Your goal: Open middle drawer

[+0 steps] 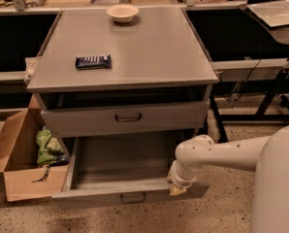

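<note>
While the hand [177, 187] rests down at the near front edge of the middle drawer [101, 195], toward its right end, you cannot tell whether it is apart or together, nor whether it grips the panel or only touches it. That drawer stands pulled well out toward you from the grey desk [144, 47], and its bare grey floor is in full sight. Its small dark loop handle [133, 197] sits at the centre of the front panel, left of the hand and apart from it. You see the white arm [217, 154] reach in from the right, bend at a rounded joint and point down to the drawer front, with the robot's large white body [280, 188] filling the near right corner. Above the open drawer, the upper drawer [86, 120] stands out only a little, a dark gap showing behind its front, and its own loop handle [128, 117] is free. On the desk top a pale bowl [122, 12] stands at the far edge, and a dark wrapped bar [93, 61] lies nearer, left of centre, well apart from the bowl. On the floor just left of the desk, a cardboard box [18, 149] lies open with a green bag [47, 147] inside it. At the far right a laptop [275, 6] sits on another surface.
</note>
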`<state>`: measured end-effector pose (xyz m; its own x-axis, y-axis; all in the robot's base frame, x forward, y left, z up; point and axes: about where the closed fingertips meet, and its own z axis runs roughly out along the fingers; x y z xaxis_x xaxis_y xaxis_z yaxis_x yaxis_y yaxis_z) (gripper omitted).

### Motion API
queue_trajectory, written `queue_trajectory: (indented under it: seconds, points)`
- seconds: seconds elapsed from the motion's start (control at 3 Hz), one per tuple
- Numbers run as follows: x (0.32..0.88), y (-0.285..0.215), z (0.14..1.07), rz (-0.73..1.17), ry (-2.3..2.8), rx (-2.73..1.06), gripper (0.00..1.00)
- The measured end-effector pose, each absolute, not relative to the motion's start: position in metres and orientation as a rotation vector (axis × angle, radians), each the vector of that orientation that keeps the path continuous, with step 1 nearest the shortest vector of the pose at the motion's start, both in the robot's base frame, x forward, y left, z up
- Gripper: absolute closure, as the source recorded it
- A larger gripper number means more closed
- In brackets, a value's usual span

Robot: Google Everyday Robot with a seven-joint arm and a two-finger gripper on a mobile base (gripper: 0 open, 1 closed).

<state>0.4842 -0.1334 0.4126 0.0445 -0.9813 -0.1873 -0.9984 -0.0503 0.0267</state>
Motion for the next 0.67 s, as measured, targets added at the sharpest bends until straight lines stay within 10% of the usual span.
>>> queue_trajectory:
  seconds: [0.67]
  points:
    - [0.4842,-0.1334,0.4126,0.235,2.085,-2.187,0.00]
